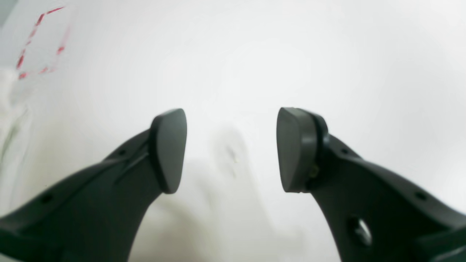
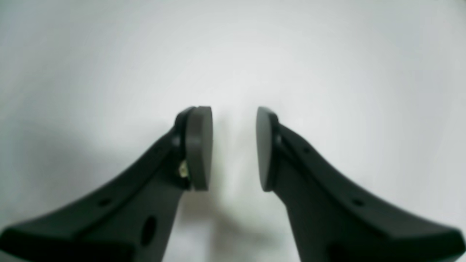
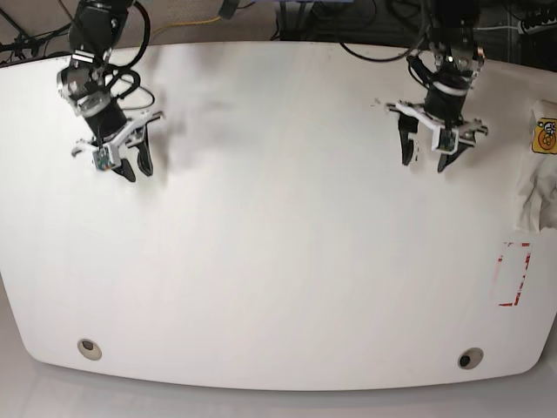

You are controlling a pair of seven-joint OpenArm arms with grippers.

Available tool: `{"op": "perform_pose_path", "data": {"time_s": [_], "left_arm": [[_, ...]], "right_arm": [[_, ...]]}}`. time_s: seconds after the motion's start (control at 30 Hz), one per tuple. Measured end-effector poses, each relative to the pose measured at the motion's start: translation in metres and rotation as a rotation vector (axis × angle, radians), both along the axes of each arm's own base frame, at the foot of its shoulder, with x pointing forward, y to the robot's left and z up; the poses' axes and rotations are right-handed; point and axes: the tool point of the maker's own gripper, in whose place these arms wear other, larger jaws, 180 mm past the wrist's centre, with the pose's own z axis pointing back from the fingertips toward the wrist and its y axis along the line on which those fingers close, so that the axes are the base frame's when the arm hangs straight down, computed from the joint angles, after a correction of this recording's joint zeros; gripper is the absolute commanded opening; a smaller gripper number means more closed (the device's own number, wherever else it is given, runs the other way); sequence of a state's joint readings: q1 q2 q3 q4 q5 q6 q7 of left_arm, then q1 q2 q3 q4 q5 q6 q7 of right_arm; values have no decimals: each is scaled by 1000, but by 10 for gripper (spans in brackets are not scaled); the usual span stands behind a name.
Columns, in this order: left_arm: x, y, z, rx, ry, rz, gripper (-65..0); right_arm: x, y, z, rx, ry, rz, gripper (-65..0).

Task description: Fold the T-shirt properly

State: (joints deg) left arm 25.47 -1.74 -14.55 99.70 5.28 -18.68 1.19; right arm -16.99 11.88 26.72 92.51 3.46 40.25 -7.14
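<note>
Hanging above the white table (image 3: pixel 278 261), the left gripper (image 3: pixel 424 160) has its two dark fingers spread wide apart, with nothing between them. Its wrist view shows the pads (image 1: pixel 169 149) facing each other across a broad gap of bare tabletop, touching nothing. In the base view this gripper sits toward the far right of the table, pointing down.

At the far left of the table, the right gripper (image 3: pixel 136 165) also points down. Its fingers stand noticeably closer together than the left's, yet a clear gap remains between the pads (image 2: pixel 198 147), and only plain white surface shows through that gap. It holds nothing and touches nothing.

Both arms are well apart from each other, one on each side of the far half of the table.

At the table's right edge lies the T-shirt (image 3: pixel 541 187), a crumpled cream bundle with a patch of its orange and yellow graphic showing at the far end. It is to the right of the left gripper and apart from it. Nearer along the same edge, a red dashed rectangle (image 3: pixel 513 274) is marked on the table surface; the left wrist view catches it too, with a sliver of pale cloth beside it.
</note>
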Motion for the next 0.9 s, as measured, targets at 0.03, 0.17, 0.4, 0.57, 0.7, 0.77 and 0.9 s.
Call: {"op": "perform_pose_path", "data": {"time_s": [0.03,0.17,0.4,0.57,0.7,0.77,0.9], "left_arm": [[-12,-6,0,-10,12,-3,-290],[-48,-20,8,-18,43,-21,-290],[-129,-21,-4,-6,216,-28,-346],[-175,-20,-19,-6,350,-24,-369],[-211,-24,-34,-28,444,-27,-369],[-241,-28,-53,-48,551,-28,-369],[-279,-27,-87,-83,666,-3,-369]], "right_arm": [[-9,-1,-2,20,8,-18,-455],[-51,1,-11,48,67,-47,-455],[-135,15,-19,116,196,-76,-455],[-182,19,-22,156,268,-125,-455],[-221,23,-31,188,354,-164,-455],[-245,26,-40,201,420,-187,-455],[-280,43,-65,262,533,-195,-455]]}}
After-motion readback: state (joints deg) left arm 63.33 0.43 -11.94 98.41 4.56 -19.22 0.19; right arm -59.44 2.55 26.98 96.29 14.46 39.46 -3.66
